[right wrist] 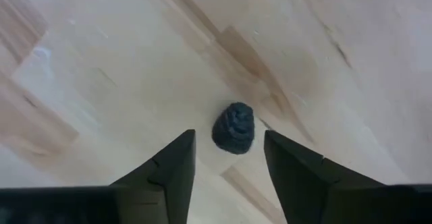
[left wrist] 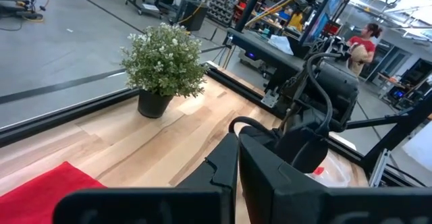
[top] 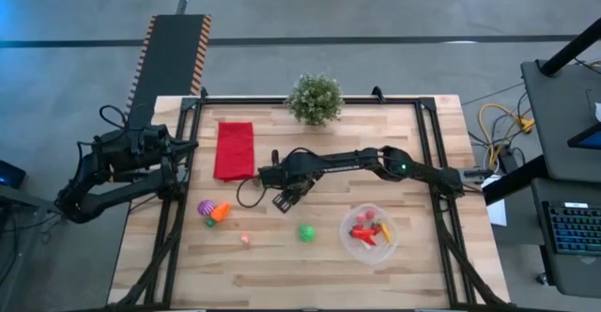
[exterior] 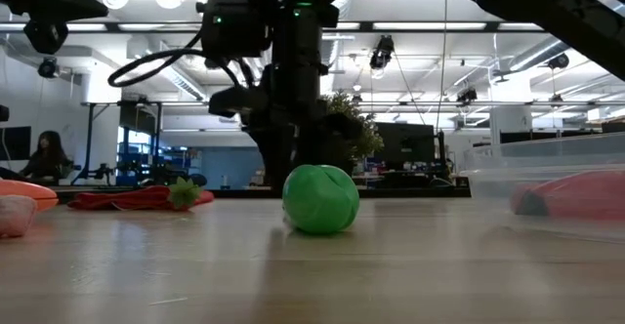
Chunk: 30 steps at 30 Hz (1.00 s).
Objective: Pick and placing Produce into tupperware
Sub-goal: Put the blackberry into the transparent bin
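Where pale wood table (top: 310, 265) ends, grey floor (top: 376, 11) spreads.

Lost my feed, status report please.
Right end effector open over dark piece. Left end effector parked above table's left edge. Tupperware part-filled. Nothing blocking.

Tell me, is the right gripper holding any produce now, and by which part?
Nothing held: the right gripper is open above bare table, with only a small dark lump beyond its fingertips.

Overhead looks straight down — low view skims the table (top: 282, 265).
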Each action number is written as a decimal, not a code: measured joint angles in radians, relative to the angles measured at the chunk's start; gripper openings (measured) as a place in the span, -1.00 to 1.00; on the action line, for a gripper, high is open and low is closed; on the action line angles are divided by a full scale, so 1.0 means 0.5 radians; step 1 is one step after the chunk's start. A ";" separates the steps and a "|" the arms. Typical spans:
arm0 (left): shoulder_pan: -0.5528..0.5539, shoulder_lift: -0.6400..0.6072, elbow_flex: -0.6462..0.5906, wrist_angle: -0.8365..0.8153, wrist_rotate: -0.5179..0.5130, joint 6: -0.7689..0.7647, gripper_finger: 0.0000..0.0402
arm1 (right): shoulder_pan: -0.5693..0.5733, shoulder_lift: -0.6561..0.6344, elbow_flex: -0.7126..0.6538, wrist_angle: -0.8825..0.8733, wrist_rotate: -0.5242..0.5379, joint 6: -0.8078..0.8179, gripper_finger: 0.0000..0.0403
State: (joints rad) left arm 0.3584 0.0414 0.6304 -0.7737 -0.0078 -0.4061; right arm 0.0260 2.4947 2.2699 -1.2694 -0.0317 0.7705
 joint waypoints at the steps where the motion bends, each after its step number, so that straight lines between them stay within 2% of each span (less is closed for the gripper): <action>1: 0.001 0.000 0.000 0.000 0.000 0.000 -1.00 | -0.001 0.000 -0.003 0.000 -0.008 -0.011 -0.14; 7: 0.001 0.000 0.000 0.001 0.000 -0.007 -1.00 | -0.006 0.010 -0.016 0.008 -0.019 -0.042 -0.04; 13: 0.000 0.000 0.000 0.002 0.000 -0.012 -1.00 | -0.006 0.031 -0.030 0.060 -0.048 -0.054 -0.07; 19: 0.001 0.000 0.000 0.003 0.000 -0.012 -1.00 | -0.012 0.047 -0.034 0.062 -0.034 -0.058 -0.22; 30: 0.000 0.000 0.000 0.002 0.000 -0.013 -1.00 | -0.020 0.043 -0.055 0.055 0.014 -0.099 -0.63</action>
State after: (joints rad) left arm 0.3586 0.0414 0.6304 -0.7727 -0.0080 -0.4126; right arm 0.0162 2.5160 2.2425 -1.2419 -0.0246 0.7208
